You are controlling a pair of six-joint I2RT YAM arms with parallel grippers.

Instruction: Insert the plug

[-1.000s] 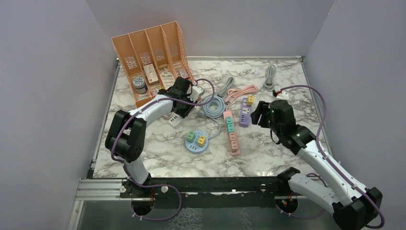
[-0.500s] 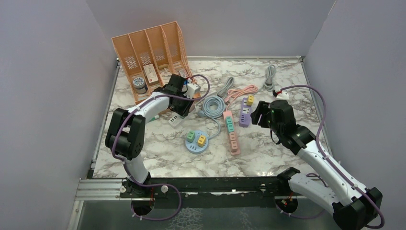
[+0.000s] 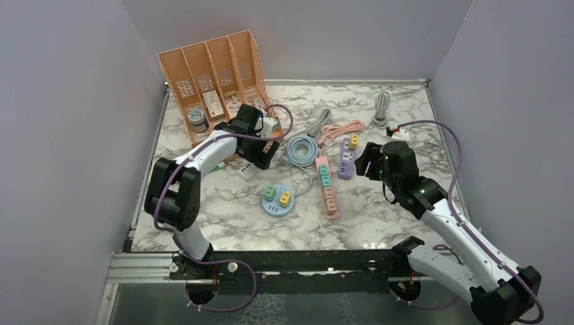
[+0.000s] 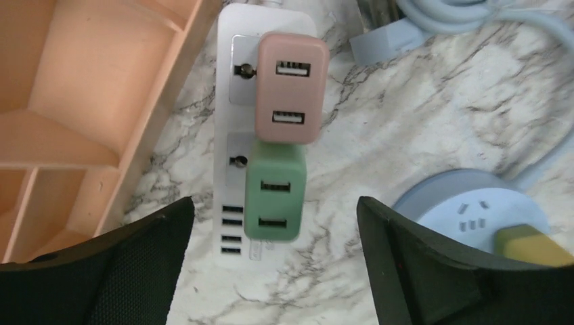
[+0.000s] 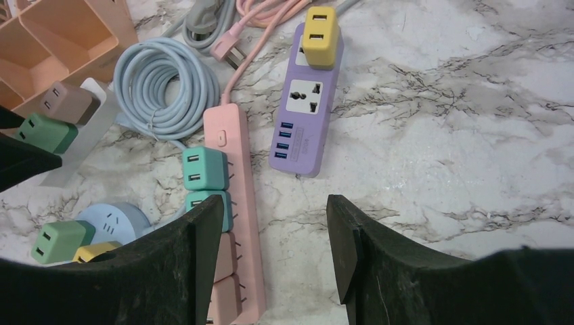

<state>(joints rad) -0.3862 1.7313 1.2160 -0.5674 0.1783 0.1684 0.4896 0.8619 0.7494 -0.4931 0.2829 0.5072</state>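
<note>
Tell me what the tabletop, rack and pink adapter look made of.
The tabletop looks marble: white, grey veins, faint gloss; real stone or printed laminate, cannot tell. The rack seems matte orange plastic, with thin moulded walls. The pink adapter seems smooth satin plastic, with rounded moulded corners.

lit: bright, even, prob. overhead | shadows: soft | wrist cams: sharp ctr, blurry btm edge

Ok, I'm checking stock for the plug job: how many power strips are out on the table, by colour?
White rectangular plastic power strip: 1
Light blue round plastic power strip: 1
Pink long plastic power strip: 1
Purple rectangular plastic power strip: 1
Total: 4
</note>
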